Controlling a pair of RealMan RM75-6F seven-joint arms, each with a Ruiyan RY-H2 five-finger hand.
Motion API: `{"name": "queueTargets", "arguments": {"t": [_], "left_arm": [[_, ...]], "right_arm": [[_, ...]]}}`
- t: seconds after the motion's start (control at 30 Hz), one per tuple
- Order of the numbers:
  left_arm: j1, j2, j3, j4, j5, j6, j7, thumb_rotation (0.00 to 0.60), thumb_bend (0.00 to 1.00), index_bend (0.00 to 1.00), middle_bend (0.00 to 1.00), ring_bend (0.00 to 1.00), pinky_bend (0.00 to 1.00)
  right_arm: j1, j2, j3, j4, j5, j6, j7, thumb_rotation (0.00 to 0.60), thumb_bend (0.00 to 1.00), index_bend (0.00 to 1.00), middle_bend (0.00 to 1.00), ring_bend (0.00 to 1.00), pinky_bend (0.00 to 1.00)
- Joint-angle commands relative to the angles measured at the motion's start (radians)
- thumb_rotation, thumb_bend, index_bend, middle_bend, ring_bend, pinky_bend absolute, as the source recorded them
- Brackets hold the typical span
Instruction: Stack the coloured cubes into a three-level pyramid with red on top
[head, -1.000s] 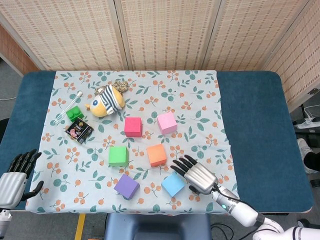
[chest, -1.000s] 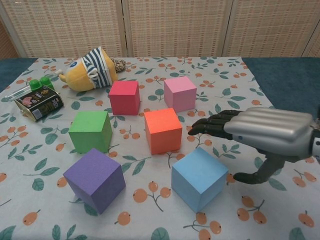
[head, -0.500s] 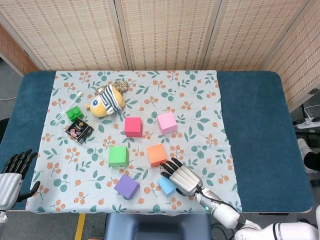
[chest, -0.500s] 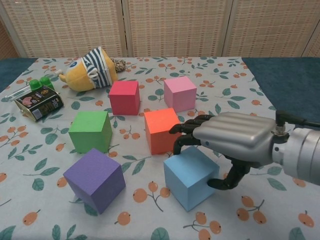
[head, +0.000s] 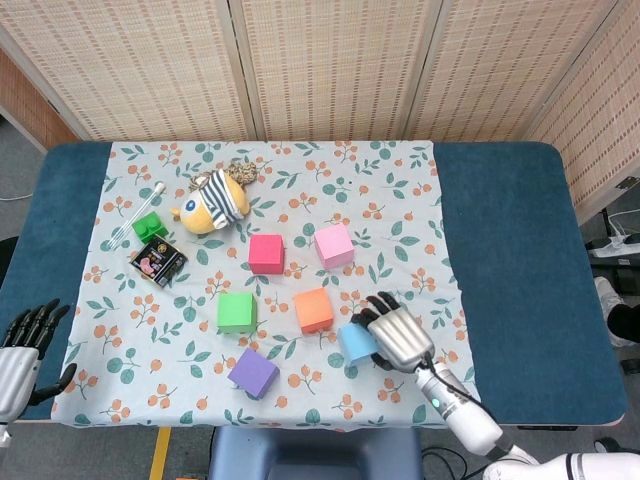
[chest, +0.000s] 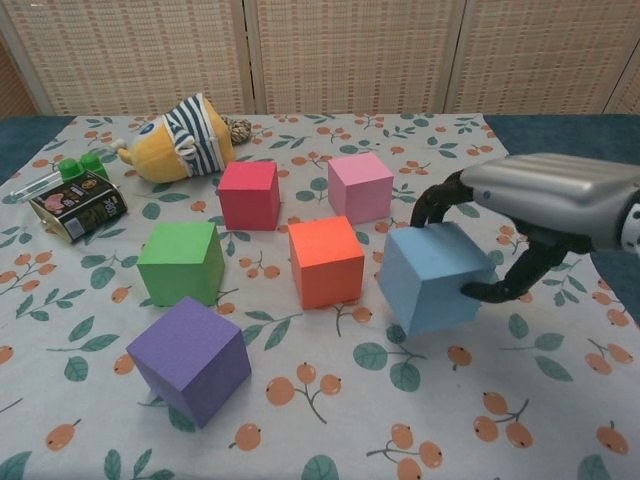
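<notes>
**Blue cube off the cloth**

A blue table (head: 510, 240) stands before woven screens (head: 330, 65), with a floral cloth (head: 400, 200) spread over it. The right hand (chest: 545, 215) grips the blue cube (chest: 430, 280), tilted and lifted, just right of the orange cube (chest: 325, 260). The red cube (chest: 248, 194) and pink cube (chest: 360, 186) sit behind; the green cube (chest: 181, 262) and purple cube (chest: 190, 360) lie to the left. The left hand (head: 20, 350) hangs at the table's edge, fingers apart, holding nothing.
</notes>
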Motion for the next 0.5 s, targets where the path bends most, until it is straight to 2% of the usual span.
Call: {"name": "queueTargets", "arguments": {"t": [0.03, 0.17, 0.27, 0.5], "left_arm": [[-0.002, 0.001, 0.001, 0.000, 0.001, -0.005, -0.004, 0.600, 0.37, 0.00, 0.00, 0.00, 0.07], [-0.009, 0.003, 0.006, -0.001, 0.008, -0.020, -0.009, 0.600, 0.37, 0.00, 0.00, 0.00, 0.07], [-0.010, 0.003, 0.010, -0.001, 0.019, -0.021, -0.008, 0.600, 0.37, 0.00, 0.00, 0.00, 0.07], [-0.009, 0.004, 0.011, 0.000, 0.020, -0.018, -0.008, 0.600, 0.37, 0.00, 0.00, 0.00, 0.07]], "right_arm": [[-0.015, 0.015, 0.042, 0.003, 0.058, 0.065, 0.008, 0.600, 0.23, 0.86, 0.33, 0.11, 0.11], [0.037, -0.068, 0.116, 0.086, 0.158, 0.097, -0.032, 0.600, 0.23, 0.86, 0.33, 0.11, 0.12], [0.084, -0.139, 0.148, 0.159, 0.206, 0.103, -0.070, 0.600, 0.23, 0.86, 0.33, 0.11, 0.13], [0.149, -0.265, 0.147, 0.303, 0.208, 0.109, -0.107, 0.600, 0.23, 0.86, 0.33, 0.12, 0.13]]}}
